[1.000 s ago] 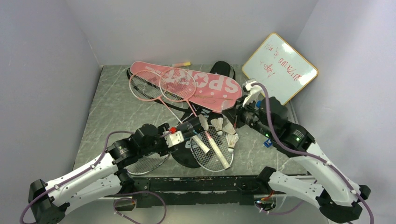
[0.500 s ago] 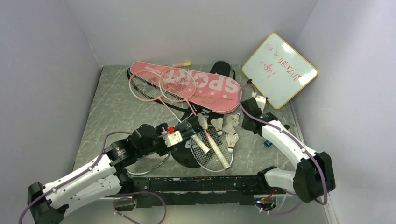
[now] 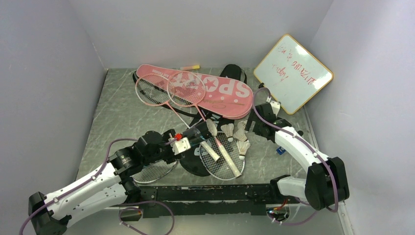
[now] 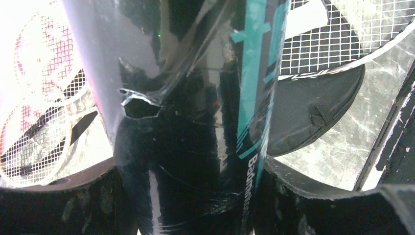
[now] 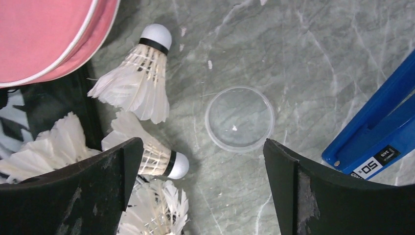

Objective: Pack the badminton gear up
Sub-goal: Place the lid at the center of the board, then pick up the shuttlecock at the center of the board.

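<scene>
On table, four shuttlecocks, two pink rackets

The right arm has changed shape. A second ago its elbow stood high and sharply bent; now the arm lies stretched out low over the surface, with the elbow back near the base. In the last half second its fingers have edged closer to the shuttlecocks. These now lie at the left finger, with a clear round lid between the two fingers.
</scene>
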`<state>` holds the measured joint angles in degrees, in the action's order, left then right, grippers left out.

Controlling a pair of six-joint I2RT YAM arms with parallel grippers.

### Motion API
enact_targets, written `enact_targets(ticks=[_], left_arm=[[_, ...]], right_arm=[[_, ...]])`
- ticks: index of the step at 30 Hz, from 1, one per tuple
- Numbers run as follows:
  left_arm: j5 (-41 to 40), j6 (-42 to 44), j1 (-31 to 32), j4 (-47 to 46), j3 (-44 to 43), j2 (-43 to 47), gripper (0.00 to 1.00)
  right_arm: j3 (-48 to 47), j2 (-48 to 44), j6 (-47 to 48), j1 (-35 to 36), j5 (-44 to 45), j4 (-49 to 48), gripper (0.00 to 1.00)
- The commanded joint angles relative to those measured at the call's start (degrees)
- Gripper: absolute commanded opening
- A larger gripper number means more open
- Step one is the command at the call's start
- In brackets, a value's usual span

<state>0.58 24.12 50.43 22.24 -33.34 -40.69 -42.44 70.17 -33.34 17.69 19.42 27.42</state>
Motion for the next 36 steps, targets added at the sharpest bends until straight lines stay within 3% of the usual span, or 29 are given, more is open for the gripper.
enact_targets(ticks=[1,6,9,12,14,21,30,36], left_arm=[[0.3,-0.7,0.0,-2.4,-0.4,0.6,0.29],[0.4,-0.7,-0.1,-2.5,-0.4,0.6,0.30],[0.5,-0.7,0.0,-2.5,-0.3,0.9,0.31],[0.5,-0.9,-0.1,-2.6,-0.1,1.3,0.31],[0.5,-0.8,-0.1,-2.6,-0.1,1.2,0.31],[0.5,-0.9,0.0,-2.7,-0.2,1.0,0.33],[0.6,-0.9,0.0,-2.9,-0.1,1.1,0.34],[0.3,-1.1,-0.1,-2.9,-0.1,1.2,0.33]], right_arm=[[-4.5,-3.0,-0.3,-0.1,-3.8,2.6,0.97],[-8.4,-1.0,-3.1,0.0,-2.0,6.1,0.84],[-6.7,-1.6,2.6,0.0,-8.7,-0.1,0.70],[-3.8,-2.8,8.9,0.0,-17.2,-7.7,0.64],[-3.4,-2.7,10.8,0.0,-18.2,-9.2,0.63],[-4.3,1.4,12.7,2.2,-11.2,-9.6,0.57],[-4.5,6.5,12.5,7.9,1.0,-9.9,0.56],[-5.8,9.2,12.2,9.1,5.6,-9.5,0.47]])
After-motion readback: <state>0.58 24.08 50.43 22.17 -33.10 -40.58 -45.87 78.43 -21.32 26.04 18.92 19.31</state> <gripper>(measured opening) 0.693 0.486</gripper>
